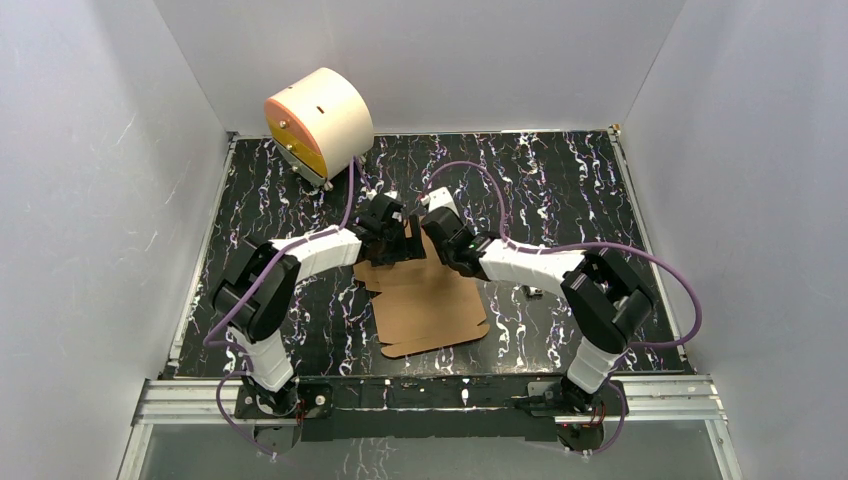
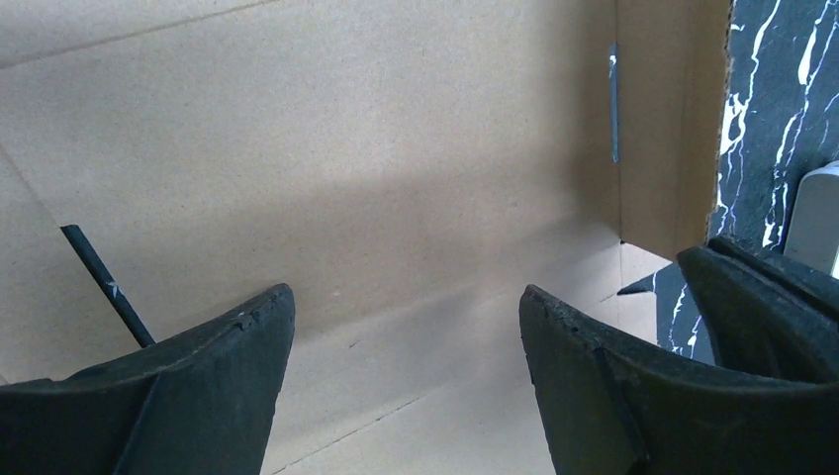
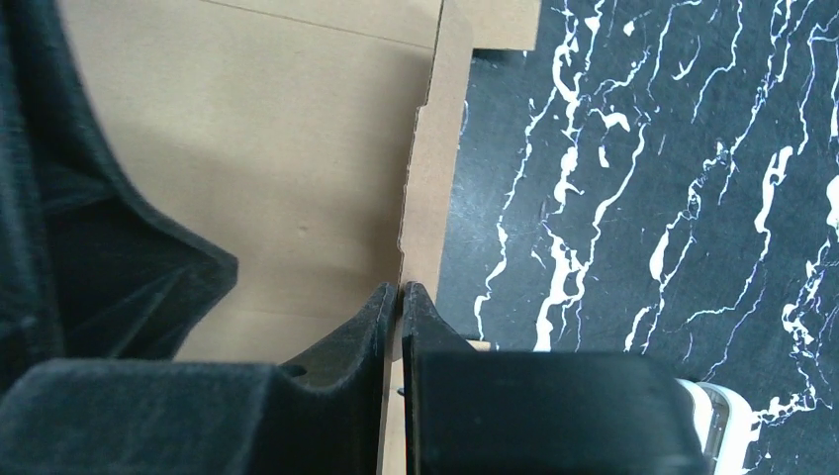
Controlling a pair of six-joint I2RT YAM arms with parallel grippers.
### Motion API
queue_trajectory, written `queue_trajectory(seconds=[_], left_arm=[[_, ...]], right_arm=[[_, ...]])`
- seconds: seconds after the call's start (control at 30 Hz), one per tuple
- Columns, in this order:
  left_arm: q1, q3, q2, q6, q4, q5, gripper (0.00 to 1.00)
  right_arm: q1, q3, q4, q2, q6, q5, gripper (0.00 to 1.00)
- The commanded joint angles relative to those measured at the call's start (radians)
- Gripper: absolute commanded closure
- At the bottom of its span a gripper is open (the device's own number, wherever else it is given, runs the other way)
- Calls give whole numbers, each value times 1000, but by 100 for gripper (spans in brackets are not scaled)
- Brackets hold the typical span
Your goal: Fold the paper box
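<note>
The mostly flat brown paper box has one edge pinched in the right tool, while the left tool beside it is wide open and empty.

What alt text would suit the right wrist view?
The right hand pinches an edge of the brown paper box, seen from close above. A black, white-veined table fills the right side.

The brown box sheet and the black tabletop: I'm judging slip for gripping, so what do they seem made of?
The flat brown die-cut box sheet looks like plain uncoated cardboard: matte, faintly fibrous, with creases and cut slots. The black white-veined tabletop looks marble-patterned and smooth; stone, laminate or printed film cannot be told.
</note>
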State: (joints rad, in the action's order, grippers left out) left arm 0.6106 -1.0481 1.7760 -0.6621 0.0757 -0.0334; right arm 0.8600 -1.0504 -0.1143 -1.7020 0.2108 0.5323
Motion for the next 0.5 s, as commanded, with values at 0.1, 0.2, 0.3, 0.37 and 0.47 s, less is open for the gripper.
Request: queue_trajectory(seconds=[0.1,0.2,0.3,0.37,0.47], left_arm=[[6,78,-1,-47,-41,-34,20],[6,105,-11,-62,-69,-37,20],[6,121,-13,-68,-103,-39,20],[6,123,-12,-70,-105,-40,20],[6,124,-26,-68,-101,-35,20]], right_arm=[[52,-80,4,-39,7,22,84],[64,-92,2,-58,15,29,83],[66,-95,2,-72,19,29,83],[68,-97,-1,-73,22,27,83],[68,-97,-8,-49,22,25,81]])
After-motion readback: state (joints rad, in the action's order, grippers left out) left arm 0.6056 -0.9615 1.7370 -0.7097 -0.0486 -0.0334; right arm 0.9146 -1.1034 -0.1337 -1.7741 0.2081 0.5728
